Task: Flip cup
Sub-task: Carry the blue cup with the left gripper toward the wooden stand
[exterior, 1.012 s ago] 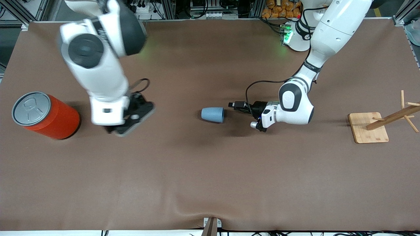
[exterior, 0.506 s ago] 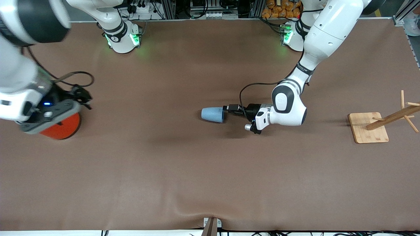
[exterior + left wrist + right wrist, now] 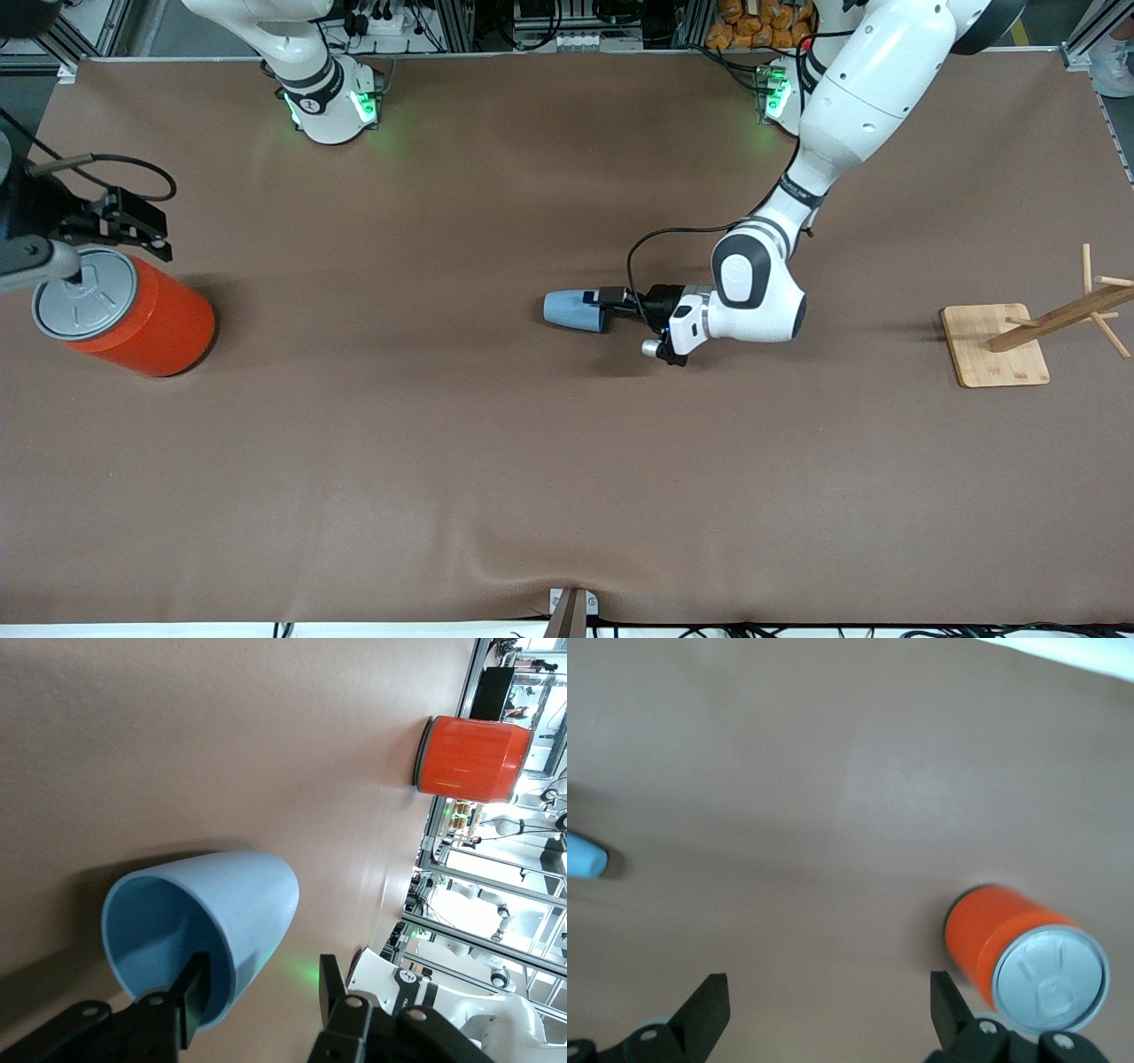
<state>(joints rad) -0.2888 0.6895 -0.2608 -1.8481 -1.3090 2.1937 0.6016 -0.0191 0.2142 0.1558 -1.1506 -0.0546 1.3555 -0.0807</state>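
Note:
The light-blue cup (image 3: 571, 310) lies on its side mid-table, with its mouth toward the left arm's end. My left gripper (image 3: 601, 305) is low at the mouth and open. In the left wrist view, one finger (image 3: 191, 994) is inside the cup (image 3: 213, 921) against its wall. The other finger (image 3: 330, 988) is outside it, apart from the wall. My right gripper (image 3: 828, 1001) is open and empty, up in the air by the orange can (image 3: 1019, 948). The front view shows only its hand (image 3: 40, 257), over the can (image 3: 133, 310). The cup shows small in the right wrist view (image 3: 585, 857).
The orange can with a grey pull-tab lid stands at the right arm's end of the table and also shows in the left wrist view (image 3: 474, 757). A wooden peg rack (image 3: 997, 344) stands at the left arm's end. The table has a brown mat (image 3: 567, 461).
My left gripper has slid toward the cup until one finger entered its mouth. My right arm has swung from mid-table out to the orange can. The cup has not moved.

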